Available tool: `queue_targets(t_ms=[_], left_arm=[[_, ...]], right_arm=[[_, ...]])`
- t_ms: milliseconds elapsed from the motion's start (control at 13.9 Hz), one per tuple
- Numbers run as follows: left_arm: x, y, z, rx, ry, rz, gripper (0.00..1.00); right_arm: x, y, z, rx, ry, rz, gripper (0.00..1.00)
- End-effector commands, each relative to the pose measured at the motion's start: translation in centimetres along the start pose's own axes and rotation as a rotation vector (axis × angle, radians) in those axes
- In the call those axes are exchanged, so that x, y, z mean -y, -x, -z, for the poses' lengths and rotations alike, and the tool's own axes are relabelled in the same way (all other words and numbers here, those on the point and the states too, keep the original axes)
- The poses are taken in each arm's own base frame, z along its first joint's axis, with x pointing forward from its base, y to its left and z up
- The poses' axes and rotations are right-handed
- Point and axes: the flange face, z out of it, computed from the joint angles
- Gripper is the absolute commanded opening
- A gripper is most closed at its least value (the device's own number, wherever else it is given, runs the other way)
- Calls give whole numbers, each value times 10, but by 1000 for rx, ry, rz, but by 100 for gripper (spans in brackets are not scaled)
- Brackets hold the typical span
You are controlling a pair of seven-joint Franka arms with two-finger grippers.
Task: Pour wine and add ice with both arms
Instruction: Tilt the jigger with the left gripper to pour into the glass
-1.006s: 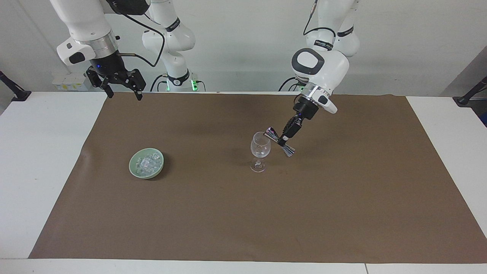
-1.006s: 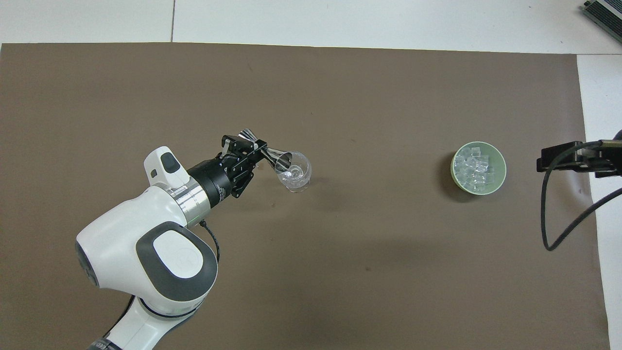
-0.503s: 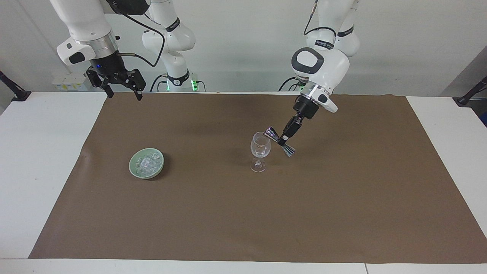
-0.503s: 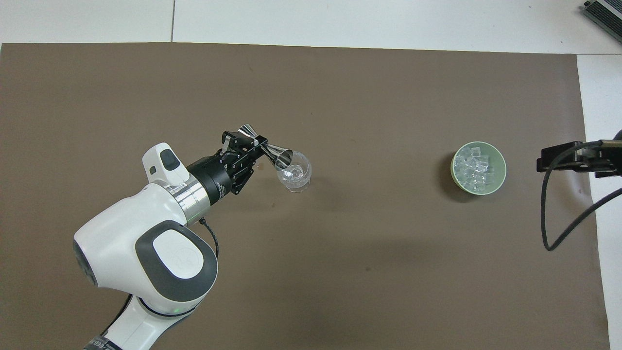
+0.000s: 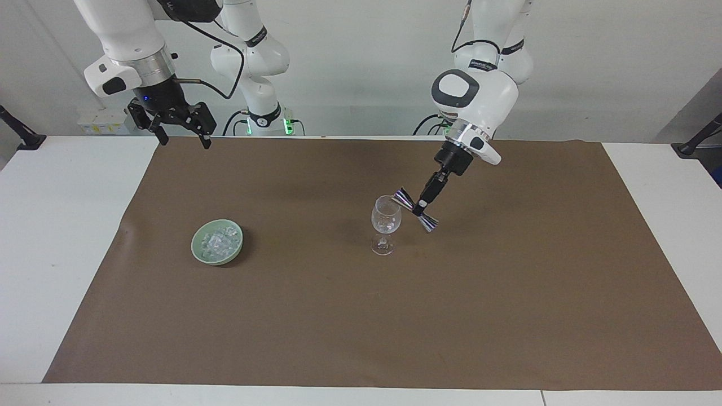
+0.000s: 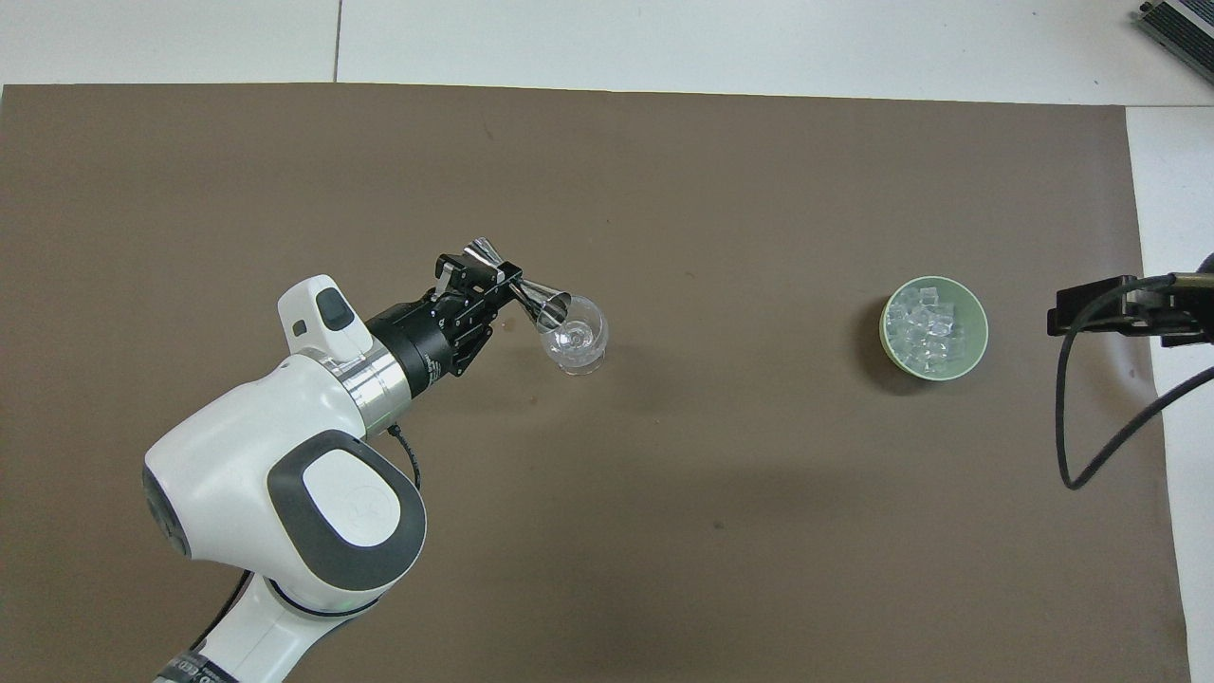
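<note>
At the right arm's end of the mat, our right gripper (image 5: 179, 137) waited, jaws wide and empty, over the mat's edge; the ice (image 5: 216, 242) sat in the bowl (image 5: 198, 254). Mid-mat, our left gripper (image 5: 420, 207) was clamped on a jigger (image 5: 402, 197) tipped over the glass (image 5: 386, 217). We judged pouring nearly finished, though the liquid was hard to see; next, the jigger must clear before ice goes in.
</note>
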Motion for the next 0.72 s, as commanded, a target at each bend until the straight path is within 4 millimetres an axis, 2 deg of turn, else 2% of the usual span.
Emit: queue_targets(t_ms=[0,647], left_arm=[[-4,3,-2,-22,11,-17,0],[-9,7,-4,-25,12,-53,0]], right_arm=[[-2,6,1,-3,-18,21,100],[-2,6,1,-3,-19,20,100]])
